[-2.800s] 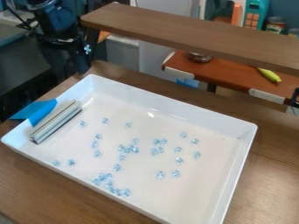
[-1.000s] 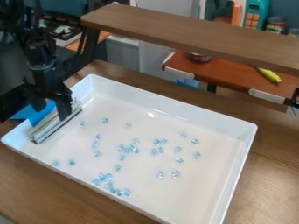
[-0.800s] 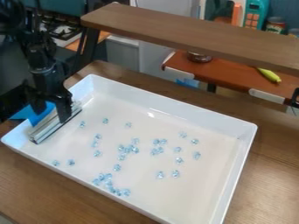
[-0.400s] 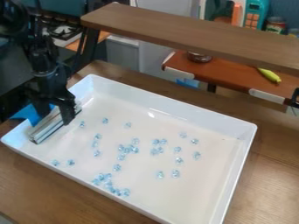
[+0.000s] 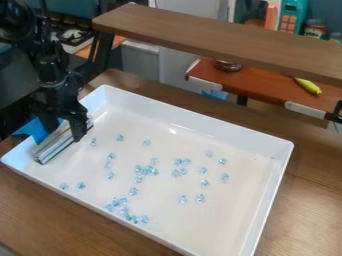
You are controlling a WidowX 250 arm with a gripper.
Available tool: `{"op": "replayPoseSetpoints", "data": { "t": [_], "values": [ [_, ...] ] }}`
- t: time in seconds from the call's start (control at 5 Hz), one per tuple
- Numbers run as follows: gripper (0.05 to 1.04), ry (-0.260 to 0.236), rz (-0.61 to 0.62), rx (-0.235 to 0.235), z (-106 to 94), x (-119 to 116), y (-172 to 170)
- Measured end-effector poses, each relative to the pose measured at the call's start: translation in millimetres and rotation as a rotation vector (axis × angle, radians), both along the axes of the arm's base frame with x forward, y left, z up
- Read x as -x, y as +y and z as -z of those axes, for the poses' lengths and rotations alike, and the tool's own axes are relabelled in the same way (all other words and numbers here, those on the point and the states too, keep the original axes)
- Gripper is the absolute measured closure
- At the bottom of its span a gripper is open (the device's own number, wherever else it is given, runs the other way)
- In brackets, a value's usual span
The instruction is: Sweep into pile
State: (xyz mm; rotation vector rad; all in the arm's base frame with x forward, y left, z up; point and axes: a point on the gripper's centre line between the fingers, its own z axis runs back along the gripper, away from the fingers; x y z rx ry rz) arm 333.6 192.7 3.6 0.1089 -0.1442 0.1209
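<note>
Since loose pieces need a rim to be swept within, the clear blue beads [image 5: 153, 171] lie inside a shallow white tray [image 5: 194, 121], whose raised walls should keep strays off the wooden table [image 5: 63, 220]. Distribution is uneven: a small cluster at the middle, another close to the near wall, the remainder scattered singly or in twos and threes. No single pile is formed.

Lying lengthwise beside the tray's left wall in the view is a long metallic bar [image 5: 53, 148], judged to be the sweeping tool; its straight edge would suit pushing many beads at once, and its place at the side leaves the bead area accessible. A blue piece [image 5: 28, 131] lies over the rim next to it, purpose undetermined.

The black gripper [image 5: 65, 128] hangs down at the bar's far half. Its jaws are spread, apparently one to each side of the bar, though the contact is poorly visible and a firm hold cannot be confirmed. Judged step: securing the bar. Closing squarely would be advisable, as an off-centre grip could let it pivot during the sweep.
</note>
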Motion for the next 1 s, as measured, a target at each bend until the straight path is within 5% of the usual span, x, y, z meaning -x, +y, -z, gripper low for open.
{"op": "replayPoseSetpoints", "data": {
  "t": [0.4,0.6,1.0],
  "values": [
    [0.714,0.011,-0.007,-0.024,6.9,0.3,2.8],
    [0.745,0.029,0.007,-0.025,10.8,5.0,-0.4],
    [0.745,0.1,0.009,0.072,11.6,12.1,-27.5]
  ]
}}
